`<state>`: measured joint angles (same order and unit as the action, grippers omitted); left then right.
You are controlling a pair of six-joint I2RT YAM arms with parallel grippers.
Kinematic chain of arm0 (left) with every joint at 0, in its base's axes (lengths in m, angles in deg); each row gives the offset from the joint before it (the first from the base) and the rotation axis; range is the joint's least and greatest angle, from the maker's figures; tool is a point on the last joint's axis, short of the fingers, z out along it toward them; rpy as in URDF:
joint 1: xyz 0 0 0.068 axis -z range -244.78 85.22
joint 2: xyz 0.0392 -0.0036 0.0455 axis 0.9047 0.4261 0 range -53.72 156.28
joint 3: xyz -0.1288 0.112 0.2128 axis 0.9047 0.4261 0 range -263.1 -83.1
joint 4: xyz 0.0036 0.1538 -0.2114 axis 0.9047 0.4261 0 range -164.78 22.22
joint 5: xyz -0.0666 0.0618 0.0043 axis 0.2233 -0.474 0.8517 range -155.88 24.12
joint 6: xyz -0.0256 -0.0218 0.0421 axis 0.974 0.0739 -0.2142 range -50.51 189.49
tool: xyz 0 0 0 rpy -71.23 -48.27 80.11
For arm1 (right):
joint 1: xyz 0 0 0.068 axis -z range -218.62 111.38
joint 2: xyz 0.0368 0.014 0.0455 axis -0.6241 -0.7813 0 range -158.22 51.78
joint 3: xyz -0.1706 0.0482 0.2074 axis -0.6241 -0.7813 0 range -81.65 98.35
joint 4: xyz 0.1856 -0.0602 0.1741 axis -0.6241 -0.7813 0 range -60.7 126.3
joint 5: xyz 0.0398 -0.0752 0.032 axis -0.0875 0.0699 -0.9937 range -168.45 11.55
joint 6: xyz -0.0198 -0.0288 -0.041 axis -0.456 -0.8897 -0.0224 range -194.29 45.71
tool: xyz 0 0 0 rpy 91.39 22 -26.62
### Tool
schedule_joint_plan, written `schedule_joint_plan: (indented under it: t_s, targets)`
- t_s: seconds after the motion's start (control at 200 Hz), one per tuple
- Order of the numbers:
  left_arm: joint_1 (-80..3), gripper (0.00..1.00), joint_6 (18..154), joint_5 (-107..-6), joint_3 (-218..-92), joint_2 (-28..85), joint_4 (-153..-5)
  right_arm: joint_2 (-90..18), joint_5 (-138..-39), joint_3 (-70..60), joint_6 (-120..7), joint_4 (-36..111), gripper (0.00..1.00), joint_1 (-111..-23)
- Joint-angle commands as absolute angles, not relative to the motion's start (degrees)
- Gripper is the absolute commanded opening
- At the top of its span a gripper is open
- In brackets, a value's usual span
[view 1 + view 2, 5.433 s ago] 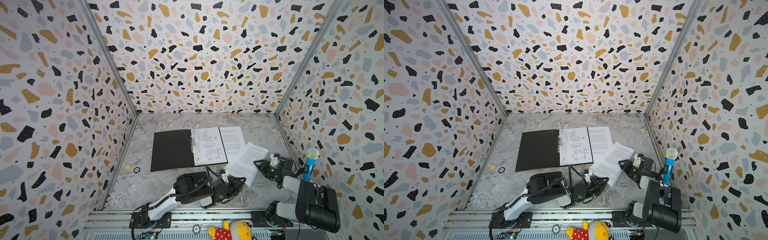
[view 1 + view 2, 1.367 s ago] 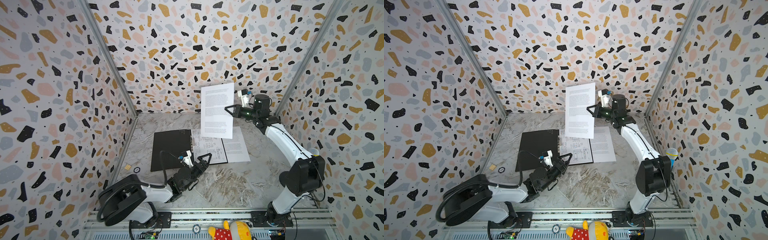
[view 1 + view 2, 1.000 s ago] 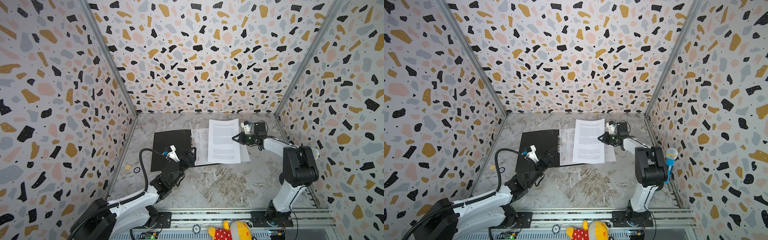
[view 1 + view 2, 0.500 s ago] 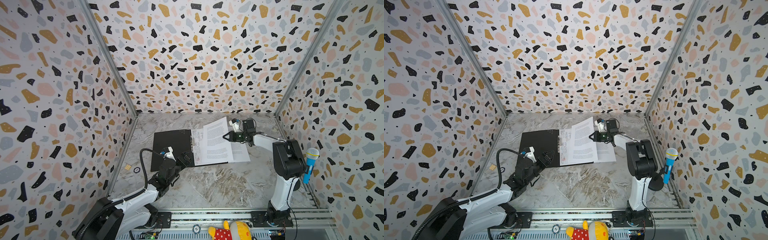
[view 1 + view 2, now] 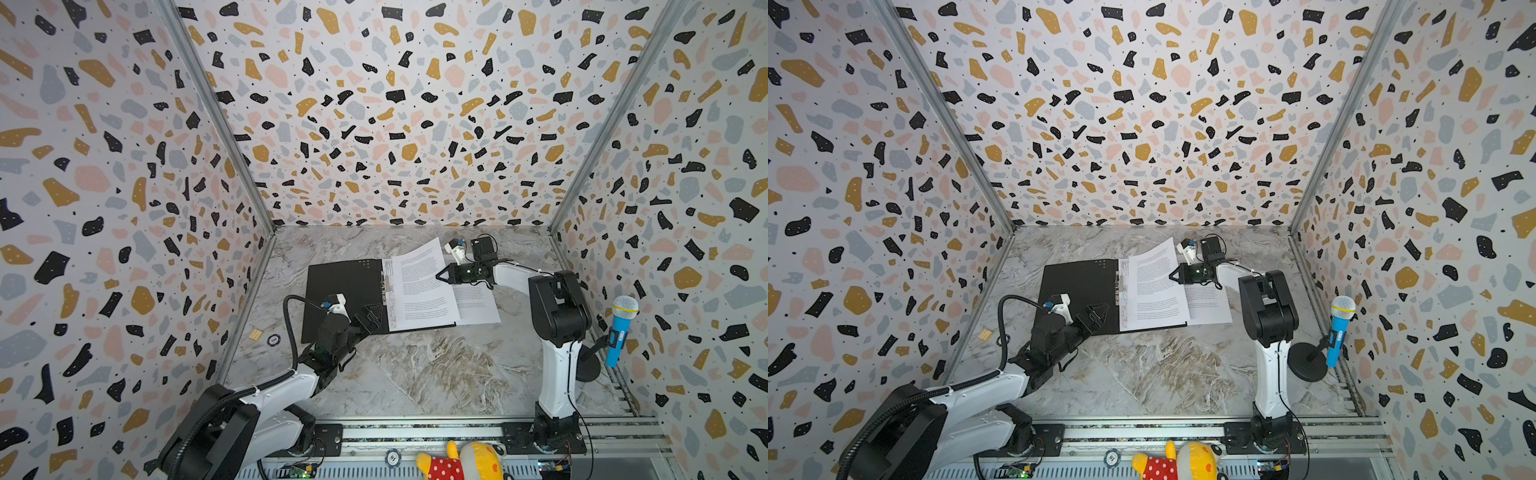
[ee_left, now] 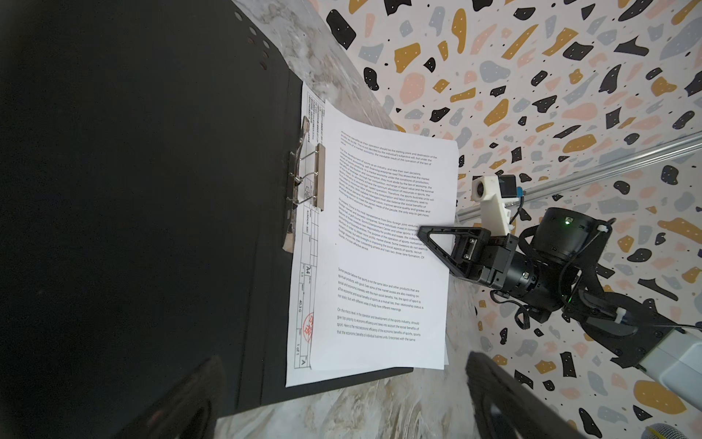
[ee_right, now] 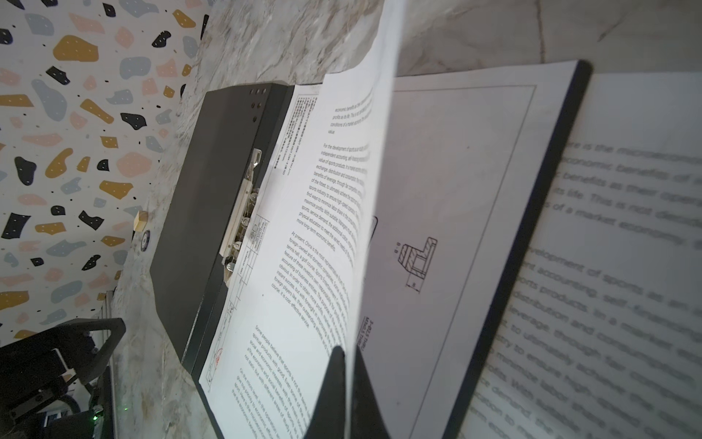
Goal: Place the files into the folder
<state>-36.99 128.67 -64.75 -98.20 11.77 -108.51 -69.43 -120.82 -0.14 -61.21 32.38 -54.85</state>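
Observation:
The folder (image 5: 340, 291) (image 5: 1075, 286) lies open on the table, black inside up, with its metal clip (image 6: 304, 178) at the spine. A drawing sheet (image 7: 437, 228) lies in the folder's right half. My right gripper (image 5: 439, 275) (image 7: 346, 365) is shut on the right edge of a text sheet (image 5: 419, 286) (image 6: 380, 247). That sheet slopes down over the drawing sheet, its left edge near the clip. Another text sheet (image 5: 478, 303) (image 7: 626, 247) lies on the table, right of the folder. My left gripper (image 5: 372, 316) (image 6: 342, 410) is open and empty at the folder's front edge.
A blue toy microphone (image 5: 621, 324) on a black stand is at the right wall. A small wooden block (image 5: 255, 334) and a round token (image 5: 273, 340) lie left of the folder. A plush toy (image 5: 461, 461) sits on the front rail.
My right gripper has brought the text sheet down from high at the back and leftward over the folder's right half. The left arm has reached to the folder's front edge, now open.

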Motion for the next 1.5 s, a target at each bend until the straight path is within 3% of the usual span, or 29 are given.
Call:
schedule_joint_plan:
  t_s: [0.0,1.492]
  targets:
    - [-37.4,0.99,127.5,-63.9,-97.3,11.6,-111.4,-69.3,-122.6,2.4,-62.5,29.9,0.0,-55.5]
    - [-37.7,1.0,128.6,-63.9,-96.0,11.4,-112.6,-71.9,-123.1,2.6,-52.2,35.6,0.0,-57.0]
